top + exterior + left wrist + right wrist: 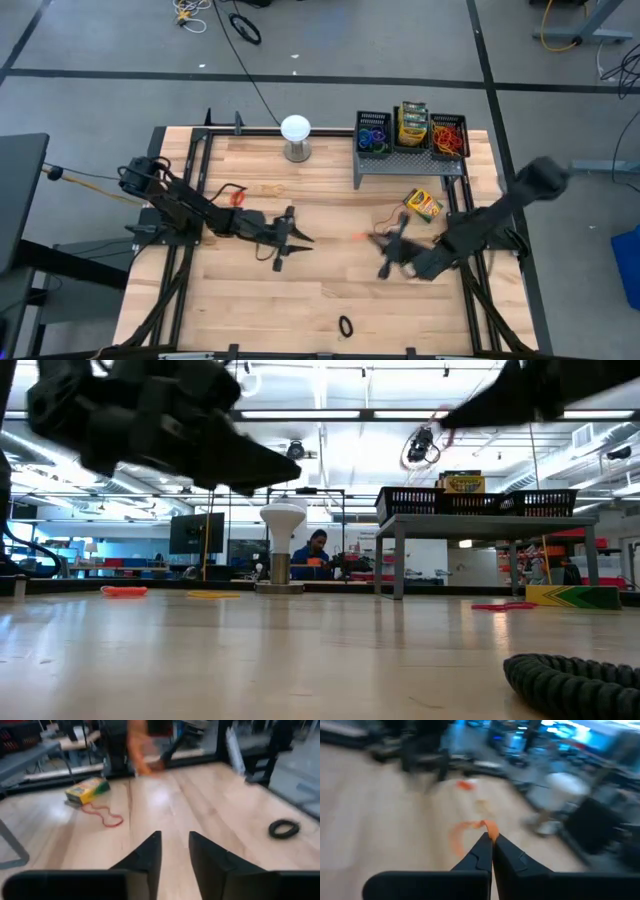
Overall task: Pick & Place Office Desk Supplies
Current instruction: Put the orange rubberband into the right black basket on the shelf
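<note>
Presently the right gripper (491,840) is pinched on an orange band (470,831), lifted over mid-table: pick done, carry pending. Next move, judged: swing to the mesh bins (448,135) on the riser (410,162) and release. Left gripper (174,851) hovers part-open, empty

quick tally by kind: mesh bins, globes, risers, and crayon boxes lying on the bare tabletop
mesh bins: 3, side by side on the riser
white globe: 1
grey riser: 1
crayon box on the tabletop: 1, just in front of the riser
total: 6
</note>
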Motion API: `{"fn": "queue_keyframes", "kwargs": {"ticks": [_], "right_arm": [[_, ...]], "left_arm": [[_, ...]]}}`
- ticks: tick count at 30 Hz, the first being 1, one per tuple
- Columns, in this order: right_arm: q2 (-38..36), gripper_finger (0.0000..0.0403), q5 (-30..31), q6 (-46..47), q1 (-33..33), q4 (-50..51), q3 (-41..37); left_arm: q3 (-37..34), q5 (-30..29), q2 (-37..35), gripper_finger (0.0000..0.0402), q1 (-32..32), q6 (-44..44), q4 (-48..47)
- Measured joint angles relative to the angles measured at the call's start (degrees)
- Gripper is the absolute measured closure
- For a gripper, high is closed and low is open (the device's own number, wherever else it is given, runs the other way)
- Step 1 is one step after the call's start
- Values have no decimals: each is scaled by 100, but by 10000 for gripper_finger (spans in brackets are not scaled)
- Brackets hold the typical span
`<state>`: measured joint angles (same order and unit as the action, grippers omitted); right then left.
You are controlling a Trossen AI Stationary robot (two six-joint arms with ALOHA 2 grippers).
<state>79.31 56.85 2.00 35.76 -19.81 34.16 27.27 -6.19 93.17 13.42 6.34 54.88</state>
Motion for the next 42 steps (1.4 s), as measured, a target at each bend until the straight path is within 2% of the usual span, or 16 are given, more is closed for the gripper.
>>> {"fn": "queue_keyframes", "kwargs": {"ticks": [4, 8, 13, 18, 24, 29, 37, 42], "right_arm": [[-1553, 398, 805, 337, -205, 2077, 273], [-2605, 400, 1150, 856, -620, 4111, 883], [-3028, 401, 1004, 1303, -1619, 6059, 1821], [-2971, 401, 343, 1711, -3141, 7585, 2516], [-2897, 402, -470, 1481, -5033, 8070, 2629], [-2658, 399, -802, 1063, -6302, 8142, 2629], [-1919, 395, -1016, 874, -7283, 8277, 2629], [-1450, 376, -1018, 913, -7514, 8440, 2629]], "left_arm": [[-647, -137, 85, 324, 14, -196, 1162], [-922, -199, 83, 337, 17, -512, 1514], [-951, -300, 83, 338, 87, -543, 1545], [-949, -311, 83, 338, 86, -525, 1590], [-949, -305, 83, 338, 84, -532, 1579], [-949, -302, 83, 338, 86, -528, 1551], [-949, -302, 83, 338, 86, -528, 1542], [-949, -288, 83, 338, 86, -538, 1518]]}}
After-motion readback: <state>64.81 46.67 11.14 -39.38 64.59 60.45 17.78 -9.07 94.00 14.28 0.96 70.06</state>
